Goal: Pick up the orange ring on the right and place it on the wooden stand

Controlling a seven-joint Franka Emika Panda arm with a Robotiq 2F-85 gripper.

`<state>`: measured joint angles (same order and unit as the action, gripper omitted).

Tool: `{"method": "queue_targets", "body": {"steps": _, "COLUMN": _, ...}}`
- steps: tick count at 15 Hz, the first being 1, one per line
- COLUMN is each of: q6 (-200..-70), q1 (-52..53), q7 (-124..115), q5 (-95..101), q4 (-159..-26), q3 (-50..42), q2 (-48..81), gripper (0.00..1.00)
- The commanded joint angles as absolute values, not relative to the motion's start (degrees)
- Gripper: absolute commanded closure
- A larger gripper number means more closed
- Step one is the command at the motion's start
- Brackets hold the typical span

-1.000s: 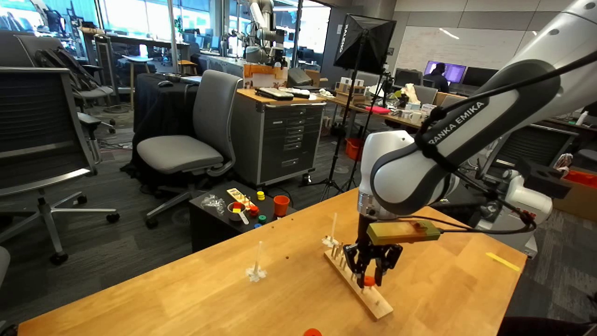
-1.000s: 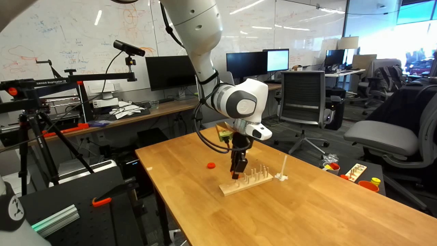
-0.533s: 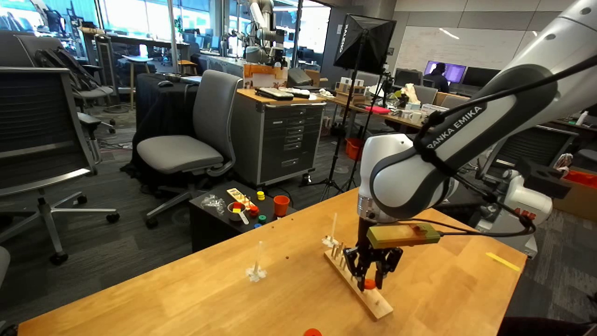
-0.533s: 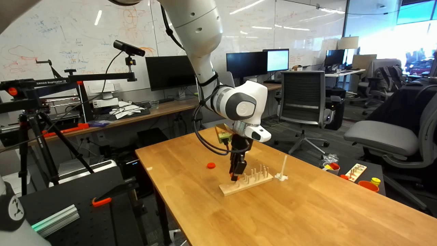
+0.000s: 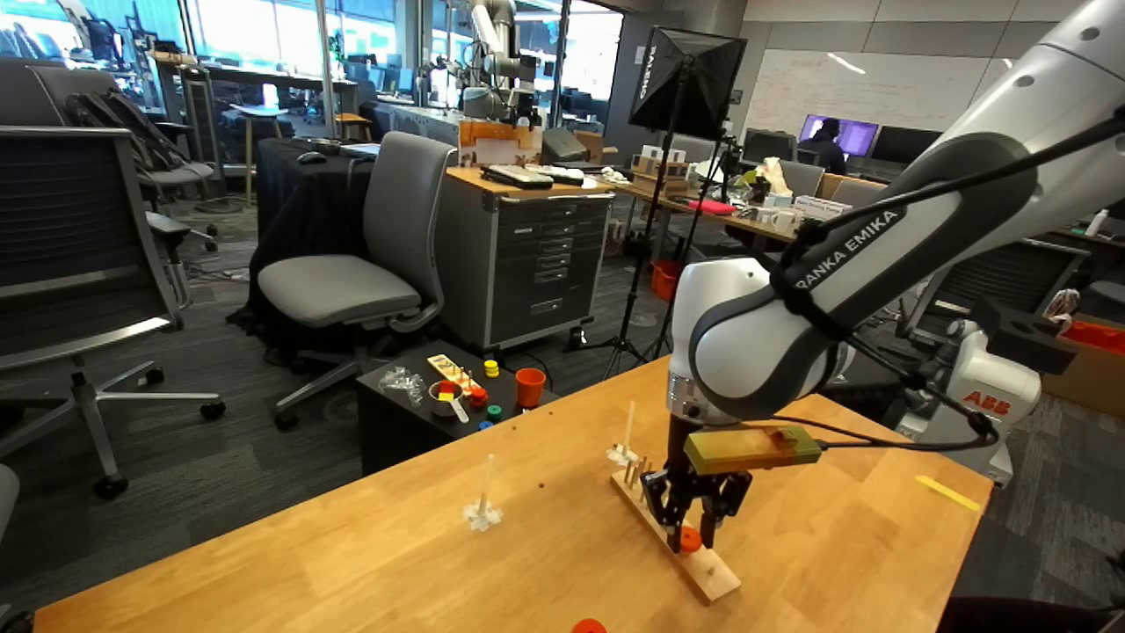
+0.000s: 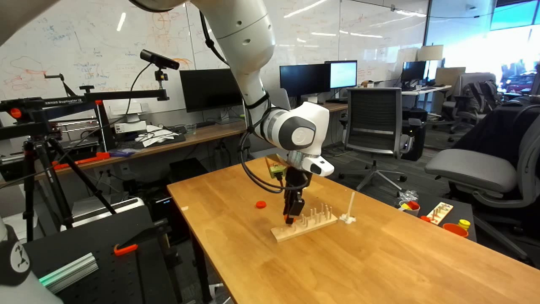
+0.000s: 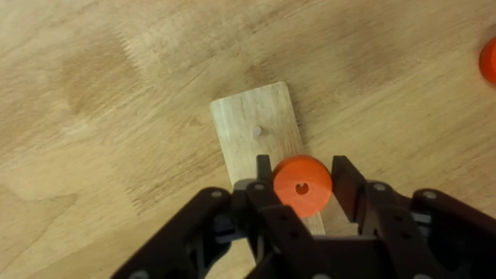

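My gripper point(image 5: 692, 543) points down over the near end of the wooden stand point(image 5: 719, 582). It is shut on an orange ring point(image 5: 691, 539), with a finger on each side. In the wrist view the ring point(image 7: 303, 197) sits between the fingertips point(image 7: 302, 170), its hole facing the camera. Something pale shows in the hole; I cannot tell whether the peg is in it. A bare peg point(image 7: 257, 131) stands at the stand's end point(image 7: 248, 110). In an exterior view the gripper point(image 6: 291, 217) mostly hides the ring above the stand point(image 6: 297, 230).
Another orange ring point(image 6: 260, 204) lies on the table beside the stand; it also shows at the edge of the wrist view point(image 7: 489, 62). Thin upright rods on taped bases point(image 5: 483, 514) point(image 5: 622, 454) stand on the table. A low black table point(image 5: 413, 431) with cups stands beyond.
My gripper has come down a little and shifted slightly left in an exterior view. The ring has moved with it. The stand and the other ring have stayed put.
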<state>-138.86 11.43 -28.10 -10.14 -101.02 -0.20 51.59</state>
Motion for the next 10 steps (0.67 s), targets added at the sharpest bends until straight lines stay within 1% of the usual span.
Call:
{"method": "queue_targets", "body": {"steps": 1, "q6": -137.62, "q1": 12.91, "q7": -28.67, "q5": -8.96, "q4": -98.48, "q3": -1.20, "q2": 52.59, "gripper": 0.80}}
{"method": "queue_targets", "body": {"steps": 10, "q6": -137.39, "q1": 12.58, "q7": -28.54, "q5": -8.90, "q4": -98.01, "q3": -1.40, "q2": 53.00, "gripper": 0.80}}
